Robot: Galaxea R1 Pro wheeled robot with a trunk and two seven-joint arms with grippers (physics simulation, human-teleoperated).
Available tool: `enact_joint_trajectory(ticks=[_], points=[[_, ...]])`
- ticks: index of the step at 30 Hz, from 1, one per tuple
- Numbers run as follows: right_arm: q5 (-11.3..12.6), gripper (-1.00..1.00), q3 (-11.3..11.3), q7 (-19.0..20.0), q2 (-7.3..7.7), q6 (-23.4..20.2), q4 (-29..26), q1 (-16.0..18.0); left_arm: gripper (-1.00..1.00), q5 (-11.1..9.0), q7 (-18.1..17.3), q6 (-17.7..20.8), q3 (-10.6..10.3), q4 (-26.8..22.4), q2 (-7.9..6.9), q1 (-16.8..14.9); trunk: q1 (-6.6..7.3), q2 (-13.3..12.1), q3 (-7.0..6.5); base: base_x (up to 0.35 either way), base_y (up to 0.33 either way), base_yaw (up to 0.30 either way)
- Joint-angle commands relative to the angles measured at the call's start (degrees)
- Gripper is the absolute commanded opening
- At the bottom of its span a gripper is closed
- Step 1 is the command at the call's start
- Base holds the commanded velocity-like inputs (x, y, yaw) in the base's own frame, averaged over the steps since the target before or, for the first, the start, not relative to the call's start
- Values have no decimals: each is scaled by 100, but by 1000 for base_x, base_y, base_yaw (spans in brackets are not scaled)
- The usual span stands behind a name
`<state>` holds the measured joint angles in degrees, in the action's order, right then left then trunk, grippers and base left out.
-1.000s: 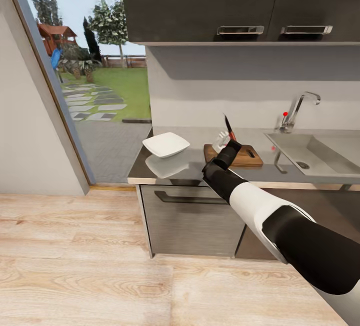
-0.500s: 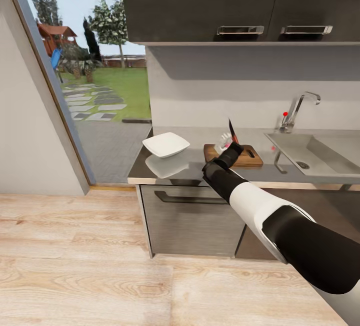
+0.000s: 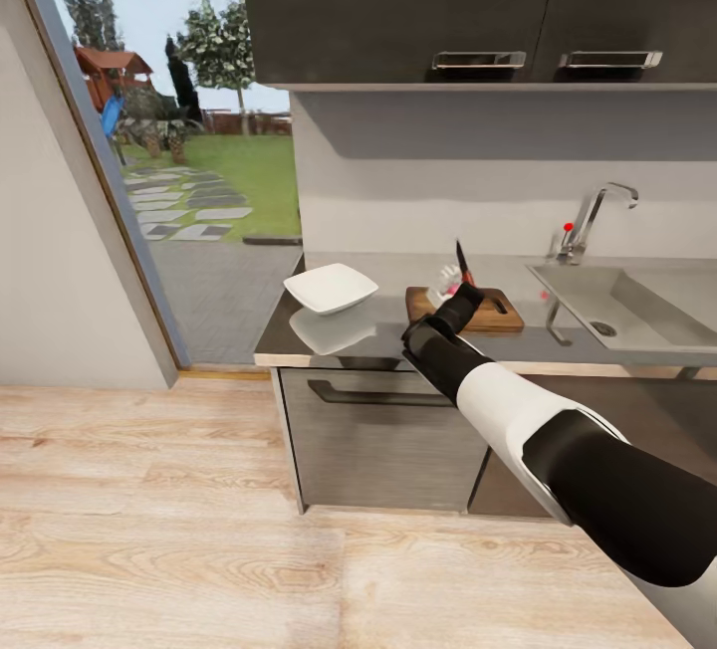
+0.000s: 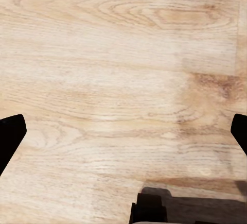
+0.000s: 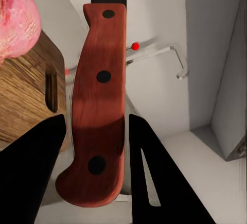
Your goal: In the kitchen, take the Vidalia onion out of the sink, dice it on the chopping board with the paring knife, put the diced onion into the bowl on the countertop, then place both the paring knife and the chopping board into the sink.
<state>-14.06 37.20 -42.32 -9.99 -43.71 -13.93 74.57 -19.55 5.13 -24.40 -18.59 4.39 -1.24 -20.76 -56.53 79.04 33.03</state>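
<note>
While one onion sits on the board, right hand grips one knife.

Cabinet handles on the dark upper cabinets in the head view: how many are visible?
2. One cabinet handle is on the left door, and the other handle is on the door to its right, above the sink. More may lie beyond the picture's edge.
</note>
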Motion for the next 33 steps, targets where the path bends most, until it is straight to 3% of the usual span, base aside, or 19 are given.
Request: enact_joint_trajectory(ticks=[1, 10, 22, 33], points=[[-9, -100, 12, -43, -1, 9, 10, 5, 100, -23, 14, -30, -49, 19, 4, -7, 0, 3, 5, 0, 0, 0], [-66, -100, -9, -103, -1, -107, 19, 5, 100, -23, 14, -30, -49, 19, 9, -7, 0, 3, 5, 0, 0, 0], [-422, -100, 2, -80, -1, -487, 29, 6, 100, -23, 14, -30, -49, 19, 9, -7, 0, 3, 5, 0, 0, 0], [-459, -100, 18, -56, -1, -1034, 30, 9, 100, -23, 14, -30, -49, 19, 9, -7, 0, 3, 5, 0, 0, 0]])
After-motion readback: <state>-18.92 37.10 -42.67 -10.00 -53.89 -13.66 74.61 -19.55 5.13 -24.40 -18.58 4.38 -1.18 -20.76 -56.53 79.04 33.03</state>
